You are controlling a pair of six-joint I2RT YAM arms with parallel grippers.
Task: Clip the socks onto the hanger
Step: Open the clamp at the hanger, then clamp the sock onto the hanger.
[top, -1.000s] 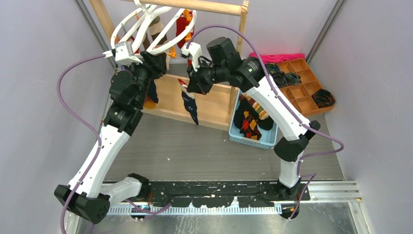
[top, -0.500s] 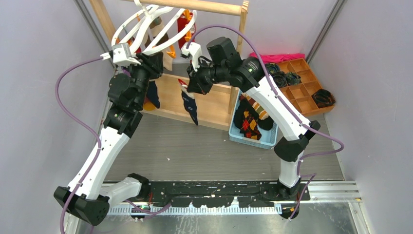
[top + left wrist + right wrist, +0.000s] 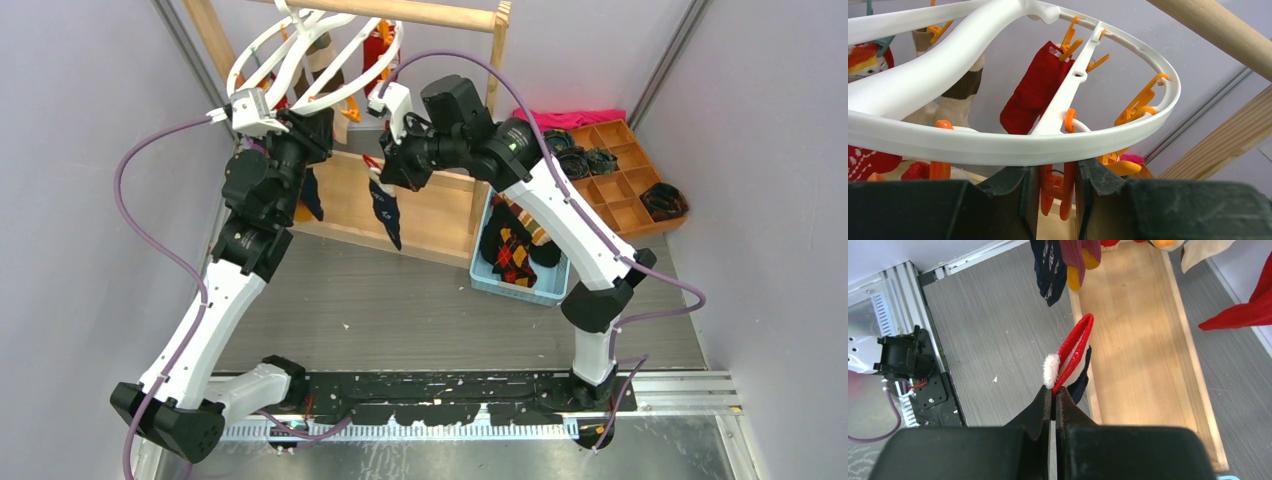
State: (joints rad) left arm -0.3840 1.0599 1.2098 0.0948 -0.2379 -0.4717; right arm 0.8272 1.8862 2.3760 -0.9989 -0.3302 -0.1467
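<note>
A round white clip hanger (image 3: 300, 55) hangs from the wooden rail (image 3: 420, 12), with several socks clipped to it. In the left wrist view my left gripper (image 3: 1054, 172) sits just under the hanger's rim (image 3: 998, 142), shut on an orange clip (image 3: 1055, 187). A red sock (image 3: 1035, 90) hangs from a clip farther back. My right gripper (image 3: 1053, 390) is shut on the red cuff of a navy sock (image 3: 1075, 347), white trim at the edge. From above, that sock (image 3: 387, 215) dangles below the right gripper (image 3: 380, 168), to the right of the left gripper (image 3: 318, 125).
The rack's wooden base (image 3: 430, 215) lies under the hanger. A blue basket (image 3: 520, 288) with several patterned socks stands to its right. A compartmented wooden tray (image 3: 625, 175) and a pink cloth (image 3: 570, 117) are at the back right. Grey walls close in on both sides.
My right gripper has shifted a little left and up with the navy sock, closer to the hanger. The left gripper has barely moved.
</note>
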